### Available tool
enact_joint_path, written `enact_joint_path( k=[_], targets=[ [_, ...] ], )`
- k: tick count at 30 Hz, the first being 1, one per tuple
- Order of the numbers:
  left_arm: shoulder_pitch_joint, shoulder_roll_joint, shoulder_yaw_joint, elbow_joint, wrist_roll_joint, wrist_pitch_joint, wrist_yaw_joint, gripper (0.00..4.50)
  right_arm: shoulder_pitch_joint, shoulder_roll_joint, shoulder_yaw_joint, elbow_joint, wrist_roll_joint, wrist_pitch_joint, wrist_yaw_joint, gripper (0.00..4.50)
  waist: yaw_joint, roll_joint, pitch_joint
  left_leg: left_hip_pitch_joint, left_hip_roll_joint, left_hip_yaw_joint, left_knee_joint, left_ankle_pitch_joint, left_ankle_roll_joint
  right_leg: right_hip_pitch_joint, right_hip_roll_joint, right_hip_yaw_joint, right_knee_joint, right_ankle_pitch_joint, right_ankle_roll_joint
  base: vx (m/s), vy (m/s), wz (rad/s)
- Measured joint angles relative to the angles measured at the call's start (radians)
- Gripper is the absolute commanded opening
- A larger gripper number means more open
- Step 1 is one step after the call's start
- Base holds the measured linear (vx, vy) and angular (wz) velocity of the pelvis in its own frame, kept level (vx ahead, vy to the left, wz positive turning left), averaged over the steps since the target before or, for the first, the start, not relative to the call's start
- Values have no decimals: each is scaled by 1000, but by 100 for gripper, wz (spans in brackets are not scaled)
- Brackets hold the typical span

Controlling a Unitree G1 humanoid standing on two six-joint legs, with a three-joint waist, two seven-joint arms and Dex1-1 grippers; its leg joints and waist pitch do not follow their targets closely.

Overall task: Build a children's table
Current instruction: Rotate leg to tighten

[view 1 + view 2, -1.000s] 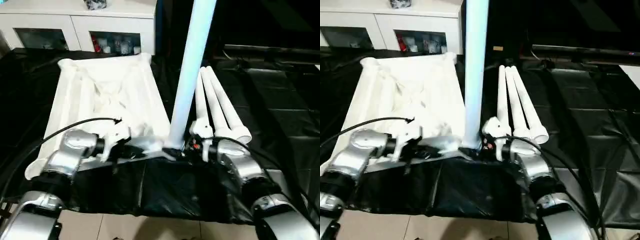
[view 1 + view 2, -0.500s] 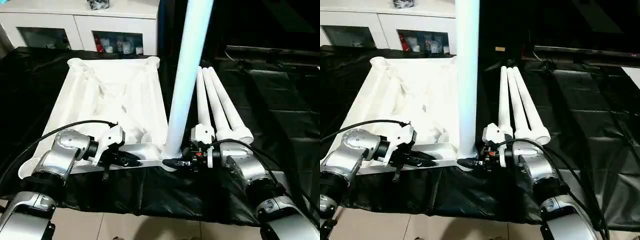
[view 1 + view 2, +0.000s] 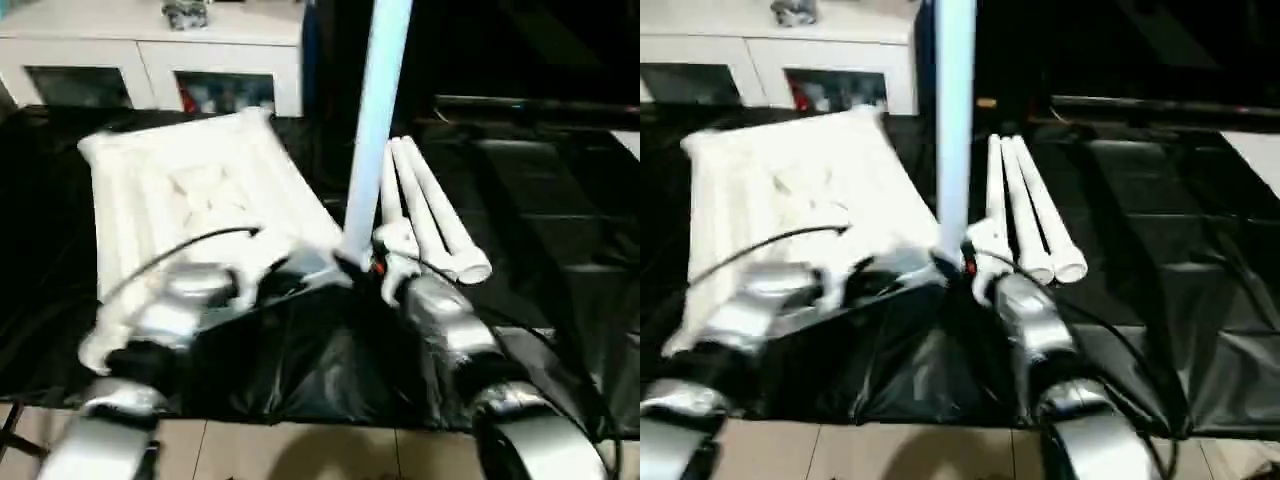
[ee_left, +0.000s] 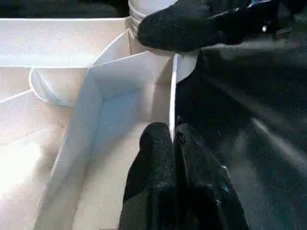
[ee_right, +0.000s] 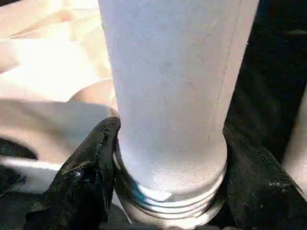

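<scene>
right gripper (image 5: 168,191) apparently clasps leg (image 5: 168,96)

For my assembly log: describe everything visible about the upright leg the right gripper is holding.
The upright leg is a long, round white tube, plastic by the look of it, smooth, with ridged rings at its lower end. It stands nearly vertical at the tabletop's near corner by the robot's right. The right gripper clamps its base, one black finger on each side.

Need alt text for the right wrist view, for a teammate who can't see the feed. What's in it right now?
The right gripper is shut on an upright white table leg, one black finger on each side just above the leg's threaded end. Behind it lies the white tabletop on black sheeting.
</scene>
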Motion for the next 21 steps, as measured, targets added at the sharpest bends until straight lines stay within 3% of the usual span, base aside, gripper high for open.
enact_joint_path(
  k=[5,7,13,16,21],
  targets=[
    [10,-19,-2,-41,8,41,45,0,-23,22,-12,35,-10,-18,-76,272,-1,0,0,-1,0,0,0,0,0,0,0,0,0,0,0,0,0,0],
    [16,-19,-2,-54,9,45,48,0,-23,26,-19,42,-11,-31,-76,328,-1,0,0,-2,0,0,-2,0,0,0,0,0,0,1,-1,0,0,0],
    [20,-22,-4,-71,10,60,60,0,-32,27,-27,63,-16,-63,-63,384,-1,1,0,-3,0,0,-4,0,0,-1,0,0,0,1,-1,0,0,0],
    [19,-30,-7,-73,17,61,71,0,-28,11,-18,57,-26,-66,-37,390,0,1,0,-3,0,0,-4,0,0,-1,0,0,-1,1,-1,0,0,0],
    [-15,-54,-9,-48,20,94,137,0,44,-67,-5,-69,-18,-38,62,390,4,2,1,-7,0,1,-4,0,0,-2,0,0,-4,3,-3,0,0,0]
  ],
)
